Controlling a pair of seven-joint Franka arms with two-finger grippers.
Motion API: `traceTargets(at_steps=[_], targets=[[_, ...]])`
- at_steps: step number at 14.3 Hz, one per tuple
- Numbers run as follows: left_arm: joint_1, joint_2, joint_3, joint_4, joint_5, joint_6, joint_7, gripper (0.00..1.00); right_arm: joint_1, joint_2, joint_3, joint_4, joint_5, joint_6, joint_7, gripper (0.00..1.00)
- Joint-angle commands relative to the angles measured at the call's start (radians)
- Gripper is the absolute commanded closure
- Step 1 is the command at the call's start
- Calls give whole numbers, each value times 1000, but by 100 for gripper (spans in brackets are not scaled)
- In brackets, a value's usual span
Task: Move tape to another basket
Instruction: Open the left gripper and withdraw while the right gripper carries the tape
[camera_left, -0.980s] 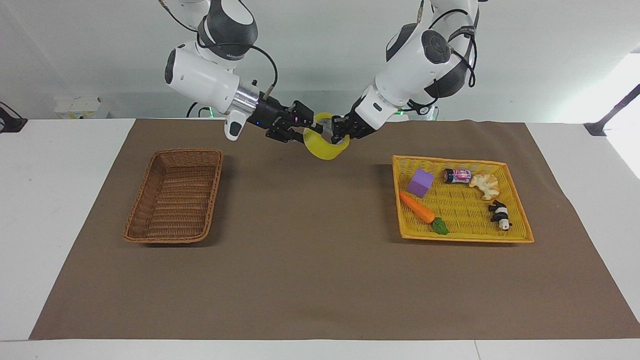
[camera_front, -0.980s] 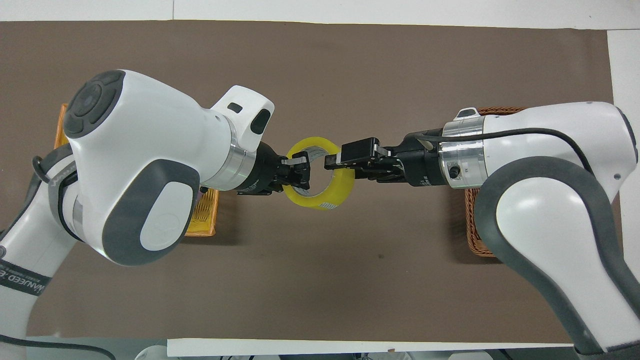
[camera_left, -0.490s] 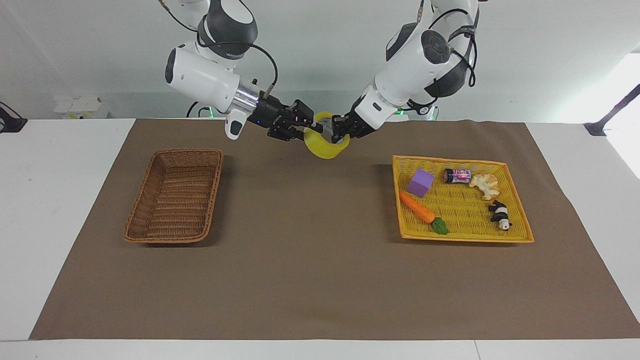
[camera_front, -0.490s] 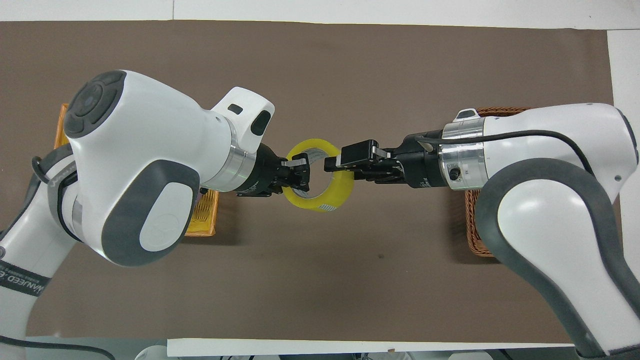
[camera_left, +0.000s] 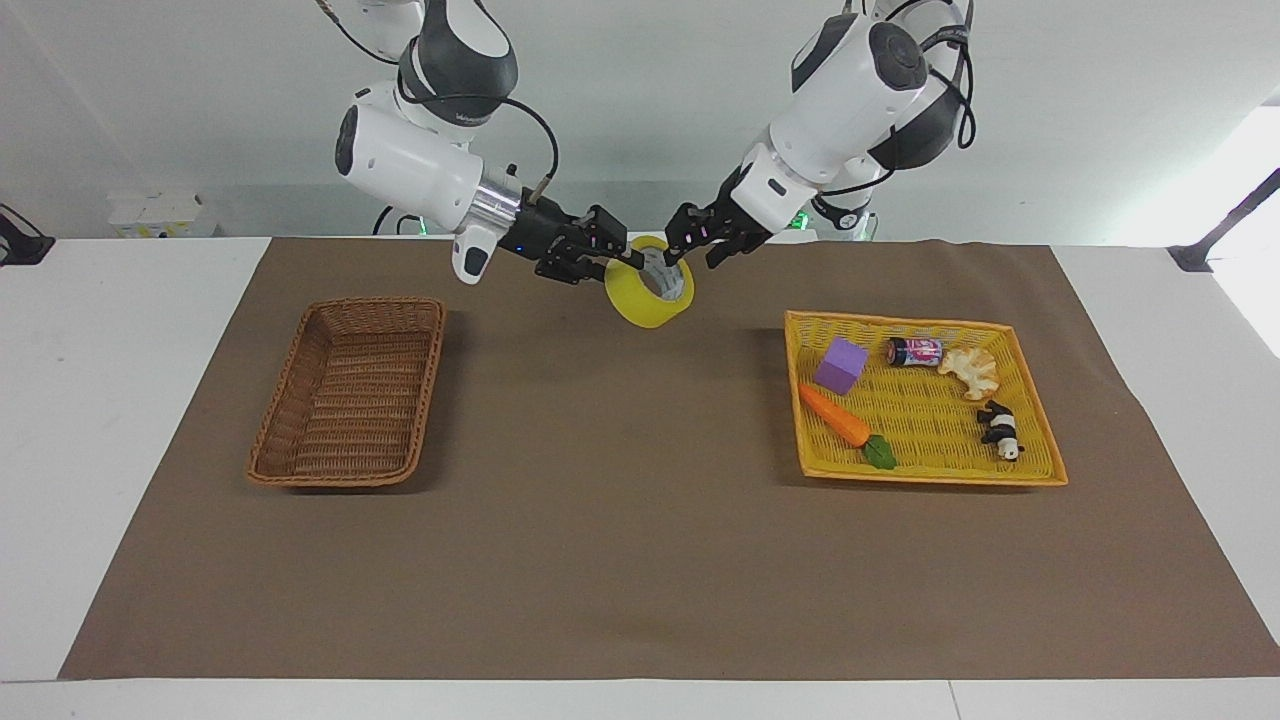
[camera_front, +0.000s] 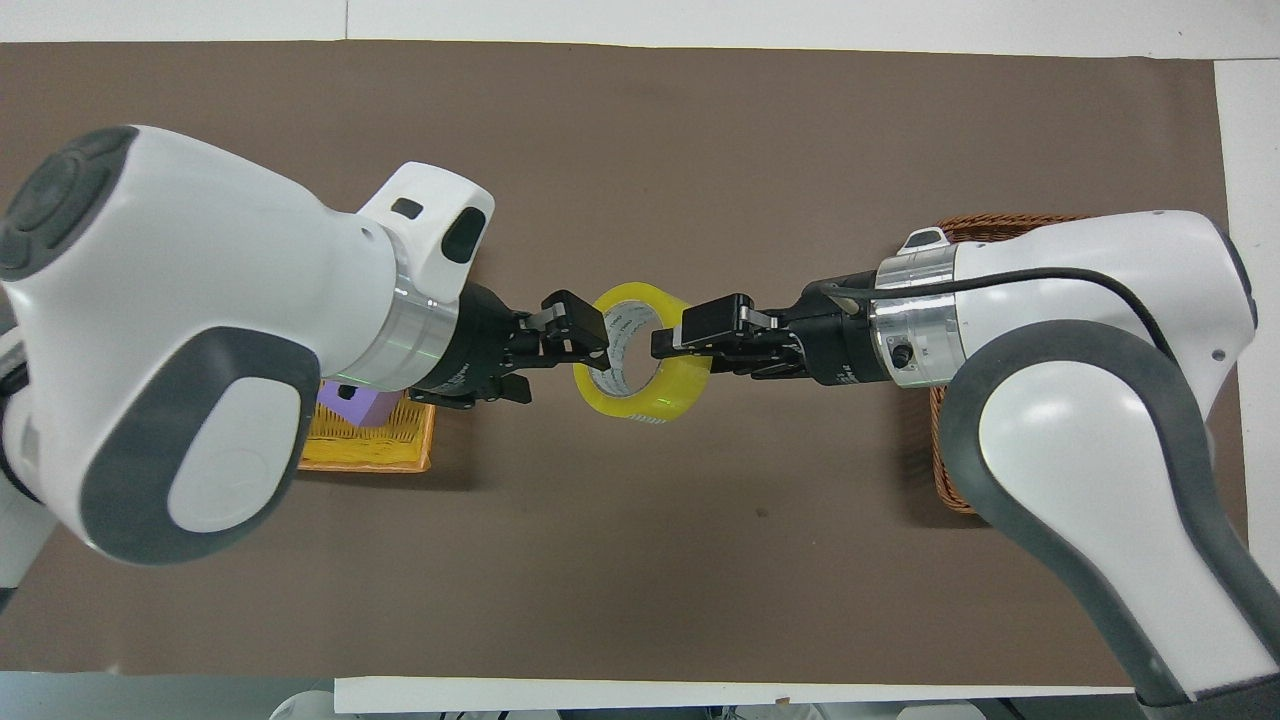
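Tape mid-handover, up in the air over the desk between the two baskets.

The tape (camera_left: 650, 295) hangs off the right gripper (camera_left: 622, 257), whose fingers are pinched tight on the wall of the roll at the side toward the right arm's end of the desk. The left gripper (camera_left: 690, 238) sits just beside the roll's other side with fingers spread wide and nothing in them; in the facing view one fingertip still overlaps the rim. The roll's hole points up and tilted, so its flat face is slanted, not level. The brown basket (camera_left: 350, 390) lies on the desk toward the right arm's end, well apart from the tape, so the holding arm is the nearer one and the carry looks like a plain swing that way. The yellow tray (camera_left: 1030, 400) lies on the desk toward the left arm's end.
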Motion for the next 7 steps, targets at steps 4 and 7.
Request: traceTargets(at_steps=[4,7], targets=[[151,-38,7,6,212,-135,17,0,-128,-36,-5,-2,-86,-126,-90,100],[279,-41,7,6,347,-201,138,0,-264,-42,-5,-2,-107,-235,-182,100]])
